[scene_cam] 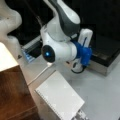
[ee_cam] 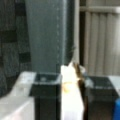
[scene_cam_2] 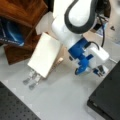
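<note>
A: Where is the gripper (scene_cam_2: 101,70)?
B: Low over the counter (scene_cam_2: 62,100), by the black tray (scene_cam_2: 107,100).
A: And its jaws?
B: Cannot tell. The white box (scene_cam_2: 43,55) lies well apart, by the wooden block (scene_cam_2: 22,15).

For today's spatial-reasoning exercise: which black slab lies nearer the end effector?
The smooth slab at a front view's bottom right, just below the end effector; the perforated slab lies far off, bottom left.
</note>
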Motion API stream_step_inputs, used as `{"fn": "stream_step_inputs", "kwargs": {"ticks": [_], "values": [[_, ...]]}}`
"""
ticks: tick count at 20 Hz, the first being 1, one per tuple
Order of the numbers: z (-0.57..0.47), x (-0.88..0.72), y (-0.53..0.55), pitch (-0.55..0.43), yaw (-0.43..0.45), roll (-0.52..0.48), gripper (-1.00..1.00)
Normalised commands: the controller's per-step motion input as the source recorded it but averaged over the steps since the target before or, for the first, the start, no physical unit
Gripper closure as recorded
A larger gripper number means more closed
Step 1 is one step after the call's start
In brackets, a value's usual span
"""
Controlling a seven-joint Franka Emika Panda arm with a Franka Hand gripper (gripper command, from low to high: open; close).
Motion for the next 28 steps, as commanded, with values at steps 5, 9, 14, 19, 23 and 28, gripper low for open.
{"fn": "stream_step_inputs", "kwargs": {"ticks": [5, 9, 14, 19, 23, 28], "values": [[0.18, -0.32, 0.23, -0.060, 0.129, 0.028, 1.00], [0.26, -0.33, 0.34, -0.061, 0.115, 0.001, 1.00], [0.29, -0.32, 0.45, -0.019, 0.044, 0.003, 1.00], [0.28, -0.32, 0.49, 0.034, -0.004, 0.025, 1.00], [0.20, -0.35, 0.49, 0.089, 0.008, 0.032, 1.00], [0.13, -0.39, 0.51, 0.083, -0.009, 0.015, 1.00]]}}
